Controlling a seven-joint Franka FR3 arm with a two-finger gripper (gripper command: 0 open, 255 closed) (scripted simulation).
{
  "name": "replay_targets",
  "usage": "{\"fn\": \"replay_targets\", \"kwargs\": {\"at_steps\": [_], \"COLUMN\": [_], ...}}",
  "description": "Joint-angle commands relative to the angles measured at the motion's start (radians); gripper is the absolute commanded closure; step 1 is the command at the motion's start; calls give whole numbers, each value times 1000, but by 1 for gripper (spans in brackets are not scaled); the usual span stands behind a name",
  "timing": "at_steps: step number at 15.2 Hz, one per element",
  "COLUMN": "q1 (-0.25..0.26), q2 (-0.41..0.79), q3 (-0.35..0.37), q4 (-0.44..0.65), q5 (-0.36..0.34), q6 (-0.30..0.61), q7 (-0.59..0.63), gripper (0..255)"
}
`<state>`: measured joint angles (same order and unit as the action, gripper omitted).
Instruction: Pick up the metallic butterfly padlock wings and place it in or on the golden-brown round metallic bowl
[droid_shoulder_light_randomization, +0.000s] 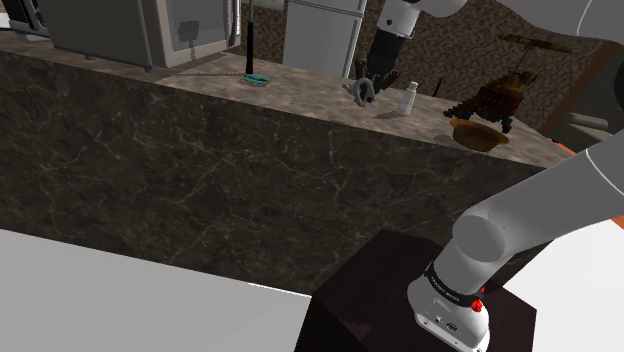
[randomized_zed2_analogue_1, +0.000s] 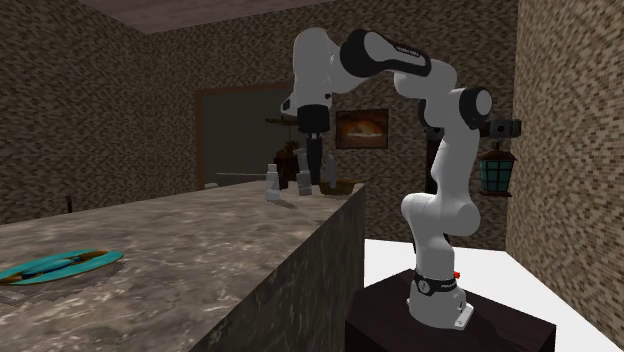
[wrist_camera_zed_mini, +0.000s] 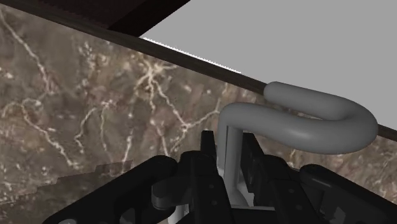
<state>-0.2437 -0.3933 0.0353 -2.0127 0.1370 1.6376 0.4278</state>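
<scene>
The grey padlock (wrist_camera_zed_mini: 299, 124) shows its curved shackle just beyond my black fingers (wrist_camera_zed_mini: 208, 145), which clasp its body between them. In the shoulder view my gripper (droid_shoulder_light_randomization: 368, 84) points down at the marble counter (droid_shoulder_light_randomization: 250, 140), with the padlock (droid_shoulder_light_randomization: 361, 93) at its tips, at or just above the surface; I cannot tell which. The golden-brown round bowl (droid_shoulder_light_randomization: 478, 133) stands on the counter toward that view's right, apart from the gripper. In the second exterior view the gripper (randomized_zed2_analogue_1: 304, 180) hangs over the counter's far end.
A small white bottle (droid_shoulder_light_randomization: 408, 98) stands between gripper and bowl. A dark brown ornament (droid_shoulder_light_randomization: 497, 98) sits behind the bowl. A teal plate (droid_shoulder_light_randomization: 256, 79) with a black upright stick lies to the shoulder view's left. Grey appliances (droid_shoulder_light_randomization: 110, 30) line the back.
</scene>
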Motion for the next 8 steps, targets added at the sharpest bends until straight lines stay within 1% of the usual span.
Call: {"fn": "replay_targets", "kwargs": {"at_steps": [1,8], "q1": [1,1], "q2": [10,37], "q3": [1,-1], "q4": [37,158], "q5": [0,-2], "q6": [-27,-120], "q7": [6,17], "gripper": [255,255]}}
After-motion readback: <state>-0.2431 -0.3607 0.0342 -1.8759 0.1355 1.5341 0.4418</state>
